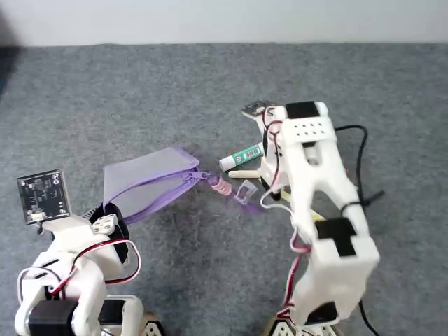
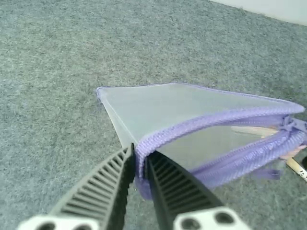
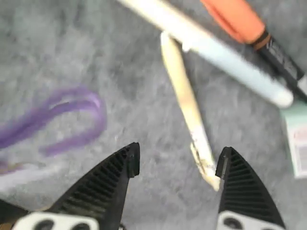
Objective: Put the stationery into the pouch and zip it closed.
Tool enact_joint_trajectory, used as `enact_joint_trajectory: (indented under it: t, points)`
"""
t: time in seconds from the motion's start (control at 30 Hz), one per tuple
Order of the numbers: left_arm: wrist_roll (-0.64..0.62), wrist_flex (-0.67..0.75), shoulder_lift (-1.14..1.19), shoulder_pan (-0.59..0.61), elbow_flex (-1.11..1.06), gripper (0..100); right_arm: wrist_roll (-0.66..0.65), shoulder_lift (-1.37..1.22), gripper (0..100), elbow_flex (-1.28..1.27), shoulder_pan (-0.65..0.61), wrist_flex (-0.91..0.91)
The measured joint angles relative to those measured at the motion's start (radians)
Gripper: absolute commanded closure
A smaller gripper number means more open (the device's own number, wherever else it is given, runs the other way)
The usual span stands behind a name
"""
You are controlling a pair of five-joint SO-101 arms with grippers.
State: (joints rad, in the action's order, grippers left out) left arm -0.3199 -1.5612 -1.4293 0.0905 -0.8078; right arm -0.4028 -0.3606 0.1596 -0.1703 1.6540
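A translucent purple pouch [image 1: 148,178] lies left of centre, its zipper partly open. My left gripper [image 2: 138,154] is shut on the pouch's zipper edge at the near corner [image 1: 112,210]. My right gripper [image 3: 178,165] hangs open just above the carpet. A thin beige stick [image 3: 186,100] lies between its fingers, its end near one fingertip [image 3: 229,165]. Beyond that lie a white pen [image 3: 225,57] and an orange marker [image 3: 239,20]. A green and white glue stick [image 1: 241,156] rests beside the right arm [image 1: 308,140].
The pouch's pink zipper charm [image 1: 220,185] and purple cord loop [image 3: 72,117] lie on the carpet between the pouch and the stationery. A small circuit board [image 1: 43,194] is mounted on the left arm. Open grey carpet extends to the far side and left.
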Motion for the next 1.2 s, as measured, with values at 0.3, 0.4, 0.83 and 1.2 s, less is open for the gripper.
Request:
enact_joint_trajectory:
  t: [0.3,0.4,0.83,1.2]
  points:
    - [0.0,0.0,0.0,0.0,0.0,99,-0.005,-0.259,80.9,0.141,-0.035,-0.032]
    - [0.0,0.0,0.0,0.0,0.0,99,-0.003,-0.31,89.4,0.149,-0.026,-0.066]
    - [0.0,0.0,0.0,0.0,0.0,99,-0.003,-0.356,98.9,0.193,-0.018,-0.063]
    - [0.0,0.0,0.0,0.0,0.0,99,0.066,-0.037,98.9,0.077,-0.032,0.097]
